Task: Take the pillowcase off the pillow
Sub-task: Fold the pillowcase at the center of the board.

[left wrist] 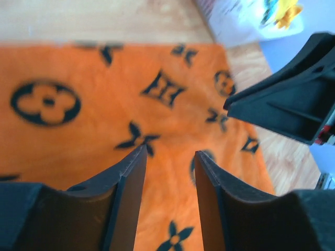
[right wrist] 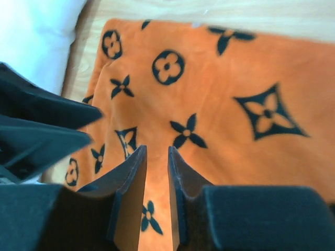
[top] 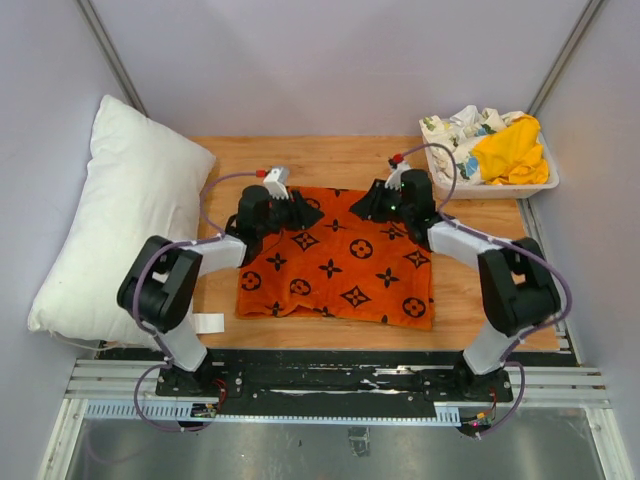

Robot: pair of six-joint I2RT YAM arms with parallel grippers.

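Observation:
The orange pillowcase (top: 340, 265) with black motifs lies spread flat on the wooden table, with no pillow inside it. The plump white pillow (top: 120, 220) rests apart, off the table's left side against the wall. My left gripper (top: 300, 210) hovers over the case's back half, left of its middle, jaws open, only fabric (left wrist: 104, 104) seen below the gap (left wrist: 170, 151). My right gripper (top: 372, 205) is over the back half, just right of the middle, jaws narrowly open and empty (right wrist: 157, 149) above the cloth (right wrist: 220, 94). The two grippers point toward each other, a short way apart. The pillow's edge (right wrist: 36, 36) shows in the right wrist view.
A white bin (top: 545, 185) stands at the table's back right corner, holding a yellow cloth (top: 512, 150) and a floral cloth (top: 455, 130). A small white tag (top: 208, 322) lies near the front left edge. Grey walls close in on the left, back and right.

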